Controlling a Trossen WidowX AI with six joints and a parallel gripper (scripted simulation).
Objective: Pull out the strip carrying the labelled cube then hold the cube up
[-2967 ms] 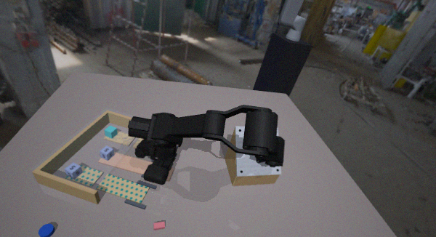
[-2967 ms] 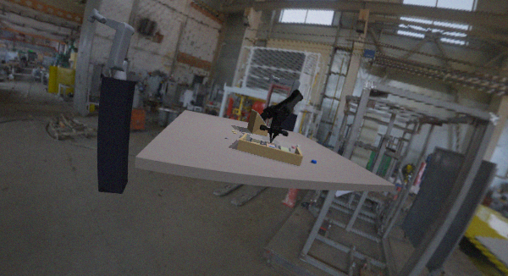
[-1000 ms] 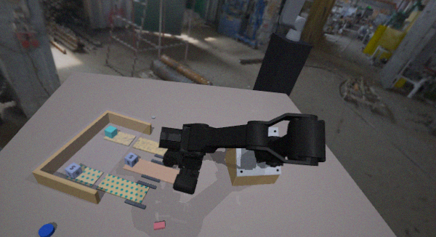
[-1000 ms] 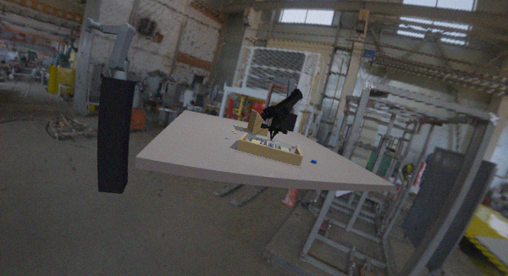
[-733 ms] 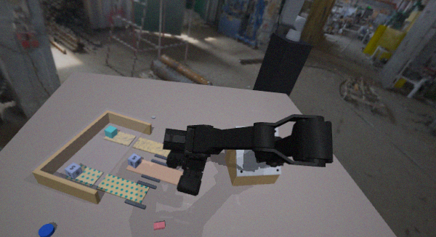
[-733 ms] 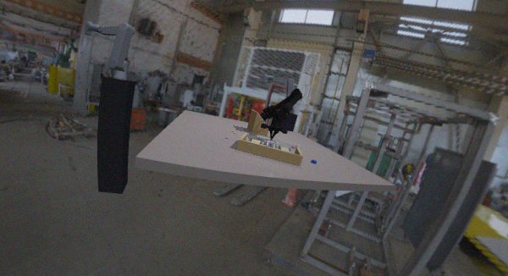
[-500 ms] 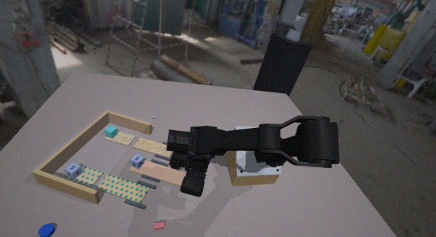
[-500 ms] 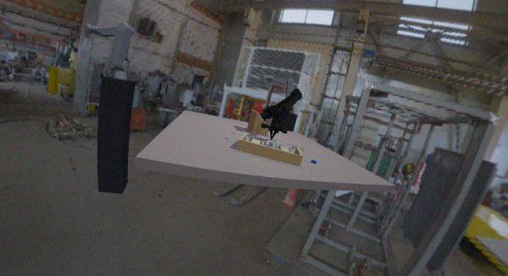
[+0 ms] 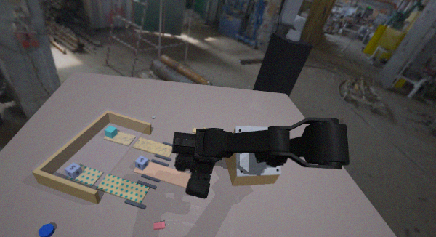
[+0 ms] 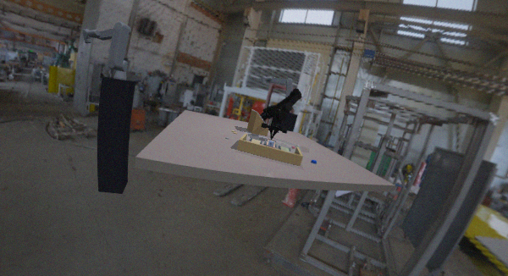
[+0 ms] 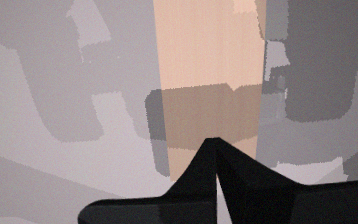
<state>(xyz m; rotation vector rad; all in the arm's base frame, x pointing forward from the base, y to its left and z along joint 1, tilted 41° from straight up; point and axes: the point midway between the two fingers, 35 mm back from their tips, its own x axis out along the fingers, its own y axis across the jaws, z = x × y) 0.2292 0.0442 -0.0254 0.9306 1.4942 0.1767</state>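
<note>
The plain salmon strip is in one piece and extends out past the guide bars. A lilac cube marked S sits on its inner end. The dotted strip is split by a gap; its rear piece bears another S cube. The speckled strip is also split; a teal cube is at its rear piece. My gripper is shut with nothing between the fingertips, which are at the salmon strip's outer end. Whether they touch it cannot be told.
A wooden wall borders the strips on three sides. Low dark guide bars flank them. A wooden box with a white top stands under the arm. A red block and a blue disc lie outside the wall.
</note>
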